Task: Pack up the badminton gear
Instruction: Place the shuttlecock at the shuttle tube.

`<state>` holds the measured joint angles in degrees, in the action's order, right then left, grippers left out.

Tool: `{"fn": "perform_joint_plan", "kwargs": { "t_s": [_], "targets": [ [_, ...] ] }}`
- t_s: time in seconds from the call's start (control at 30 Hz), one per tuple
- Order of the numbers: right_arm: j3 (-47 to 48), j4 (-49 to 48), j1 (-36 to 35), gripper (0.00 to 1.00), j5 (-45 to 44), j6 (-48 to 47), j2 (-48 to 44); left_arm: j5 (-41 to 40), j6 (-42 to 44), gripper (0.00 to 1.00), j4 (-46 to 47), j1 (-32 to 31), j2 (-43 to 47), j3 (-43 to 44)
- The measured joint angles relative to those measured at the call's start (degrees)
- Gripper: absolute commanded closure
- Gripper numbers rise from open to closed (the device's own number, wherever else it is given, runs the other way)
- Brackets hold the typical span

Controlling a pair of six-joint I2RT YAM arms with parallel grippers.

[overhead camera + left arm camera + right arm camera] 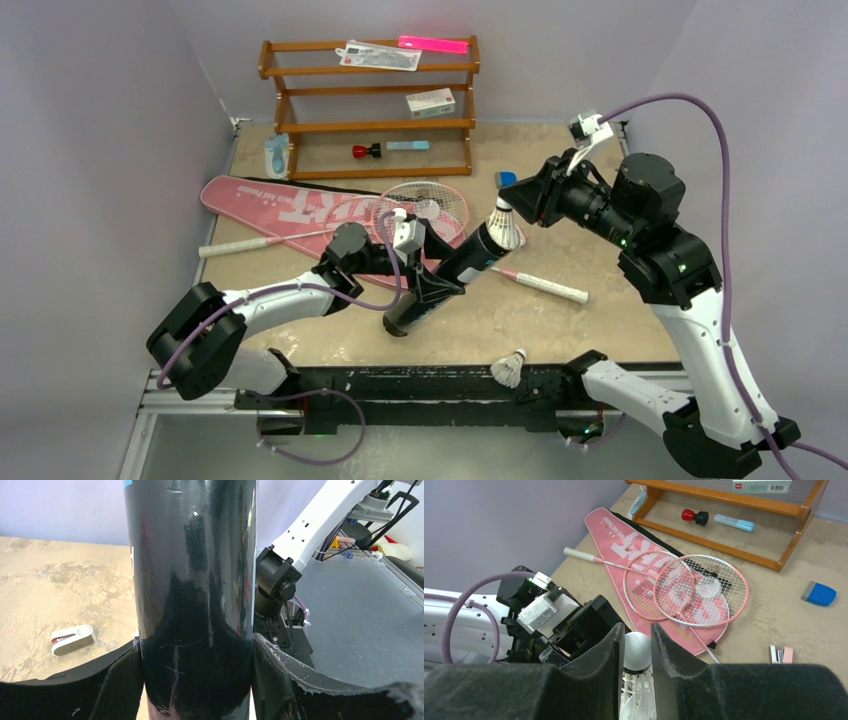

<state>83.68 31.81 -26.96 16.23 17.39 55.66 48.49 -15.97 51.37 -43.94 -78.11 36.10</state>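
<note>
In front of the tube we saw a loose shuttlecock. Our left jaws clasped the tilted tube; our right jaws pinched a second shuttlecock at its top. Behind the tube, rackets lay on the bag.

Rack: brown wood, well beyond the right fingers, somewhat left.
White box: on its middle shelf.
Blue block: on the table, beyond those fingers.
White clip: right of the left fingers.
</note>
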Motion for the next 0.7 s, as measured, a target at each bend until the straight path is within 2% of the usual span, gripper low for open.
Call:
{"fn": "perform_joint_plan", "kwargs": {
  "t_s": [0.23,0.7],
  "targets": [
    [-0.39,1.01,0.0,0.77,0.02,-0.5,-1.09,0.22,-0.02,0.5,-0.11,0.0,-0.07,0.0],
    [-7.32,1.53,0.0,0.79,0.42,-0.28,-7.08,-0.17,-1.03,0.5,-0.02,0.02,-0.07,0.0]
  ]
}}
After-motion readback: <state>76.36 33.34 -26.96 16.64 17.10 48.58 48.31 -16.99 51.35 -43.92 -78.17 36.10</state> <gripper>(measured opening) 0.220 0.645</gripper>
